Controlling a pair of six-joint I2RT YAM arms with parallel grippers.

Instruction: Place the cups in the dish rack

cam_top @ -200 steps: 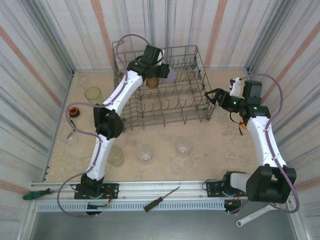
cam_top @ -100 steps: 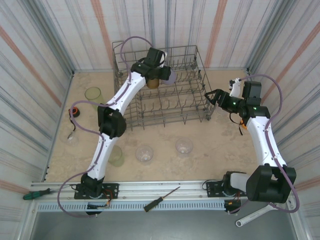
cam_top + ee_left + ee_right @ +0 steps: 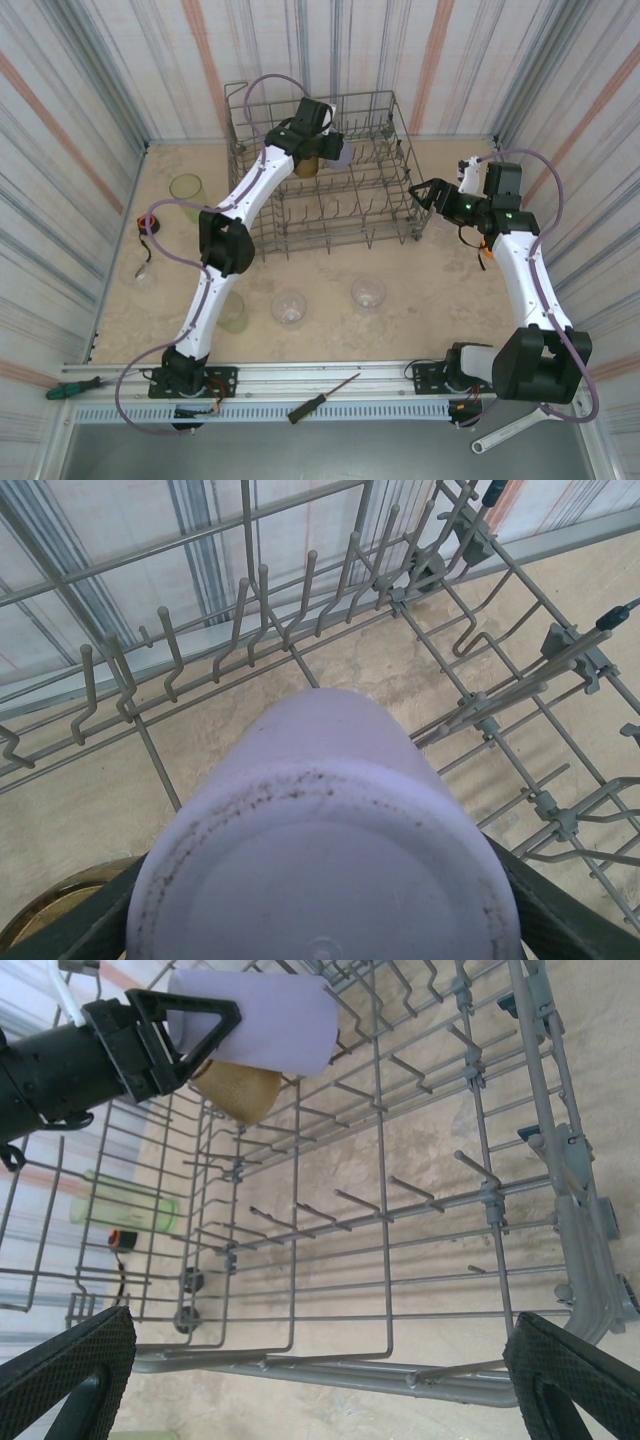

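Your left hand (image 3: 322,146) grips the lilac cup (image 3: 320,820) above the dish rack (image 3: 400,215), just toward 12 o'clock from the rack's middle. An amber cup (image 3: 305,165) sits inside the rack at the lilac cup's 8 o'clock. Your right hand (image 3: 432,193) hangs with its jaws spread wide and holding nothing, at the rack's 3 o'clock side. On the surface (image 3: 450,290), a clear cup (image 3: 289,308) and a second clear cup (image 3: 368,293) stand at the rack's 6 o'clock, and a yellow-green cup (image 3: 186,188) at its 9 o'clock.

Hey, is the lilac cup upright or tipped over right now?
Upside down: the lilac cup is held mouth down, a little tilted, in the left pincer over the dish rack, its base facing the left wrist camera.
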